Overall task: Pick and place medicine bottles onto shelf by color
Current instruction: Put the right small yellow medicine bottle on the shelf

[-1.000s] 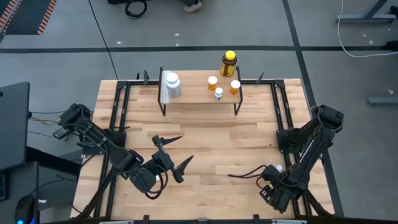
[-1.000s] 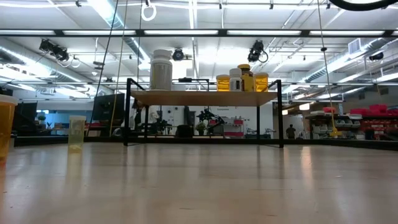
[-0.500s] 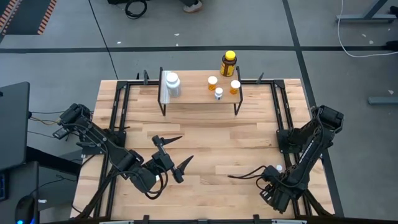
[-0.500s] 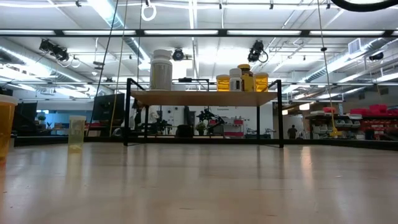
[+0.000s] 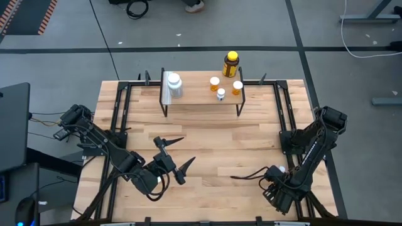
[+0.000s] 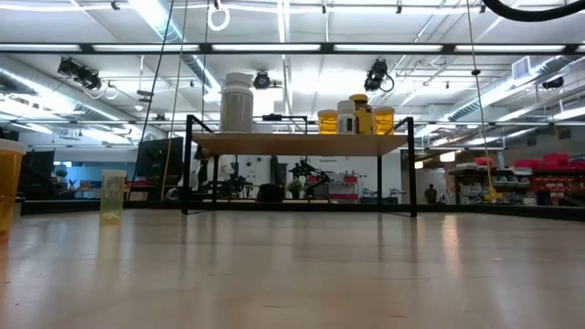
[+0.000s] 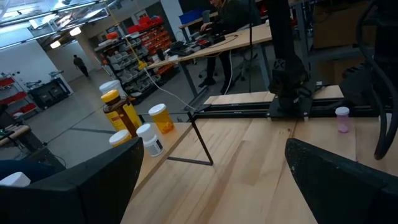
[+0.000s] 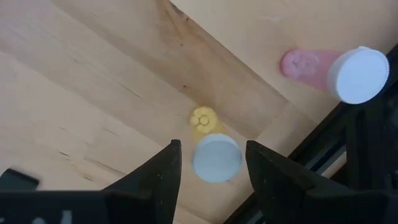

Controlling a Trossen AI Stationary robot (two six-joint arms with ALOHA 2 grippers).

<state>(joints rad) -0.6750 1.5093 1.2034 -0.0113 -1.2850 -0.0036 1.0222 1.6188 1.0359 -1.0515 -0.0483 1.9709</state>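
Surface (image 5: 207, 138) carrying shelf (image 5: 201, 97) well beyond both tools. Left tool (image 5: 179, 154) idle, spread wide. Right tool (image 8: 208, 171) nearer, directly above 1 upright white-capped yellow bottle (image 8: 216, 158), fingers apart, flanking cap, not clamped; bottle's long axis vertical.

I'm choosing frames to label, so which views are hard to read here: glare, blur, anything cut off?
Low view: bright ceiling lights backlight the shelf; a bottle at the frame's left edge is cut off. Left wrist view: the left claw fills the bottom as dark, soft shapes. Right wrist view: the right claw straddles a white-capped bottle, seen cap-on. High view: evenly lit.
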